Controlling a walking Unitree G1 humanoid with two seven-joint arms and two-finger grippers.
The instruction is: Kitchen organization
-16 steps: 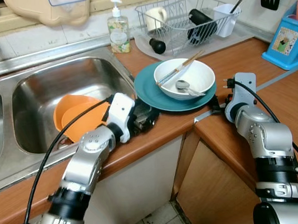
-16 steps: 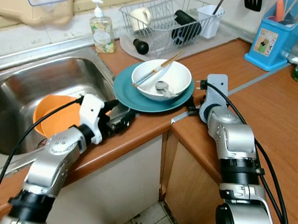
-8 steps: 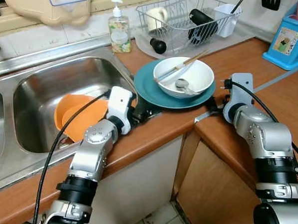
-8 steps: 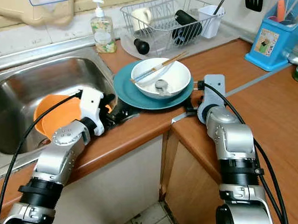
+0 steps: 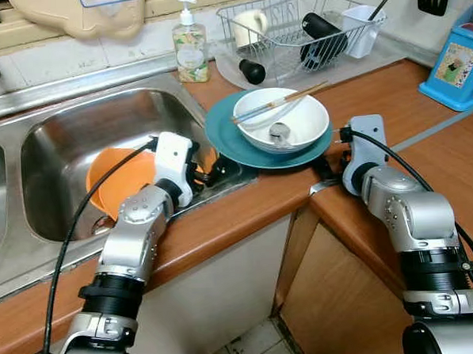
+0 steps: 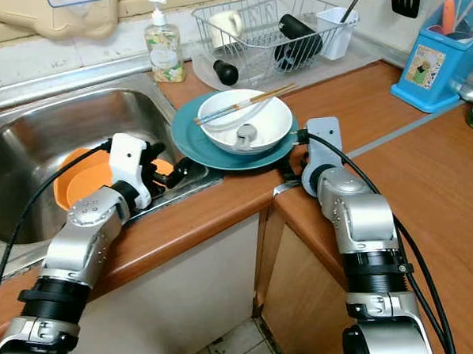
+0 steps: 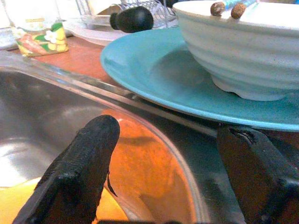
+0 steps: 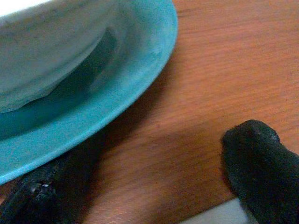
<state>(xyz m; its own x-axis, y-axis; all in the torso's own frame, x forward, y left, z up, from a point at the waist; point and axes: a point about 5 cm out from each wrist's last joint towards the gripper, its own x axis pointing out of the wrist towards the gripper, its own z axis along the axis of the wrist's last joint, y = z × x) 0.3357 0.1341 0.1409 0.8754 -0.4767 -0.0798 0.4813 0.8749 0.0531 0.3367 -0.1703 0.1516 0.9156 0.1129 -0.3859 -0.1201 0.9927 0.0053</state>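
Teal plate (image 5: 228,142) bearing white bowl (image 5: 293,126), overhanging sink rim (image 5: 197,108), tools flanking

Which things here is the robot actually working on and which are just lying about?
In the job: round teal plate, white ceramic bowl holding wooden chopsticks, left pincer, right pincer.
Lying about: orange plastic bowl, soap bottle, wire dish rack.

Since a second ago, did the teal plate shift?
Yes. The teal plate with its white bowl has slid toward the sink: its rim now overlaps the sink's steel edge and sits nearer the soap bottle.
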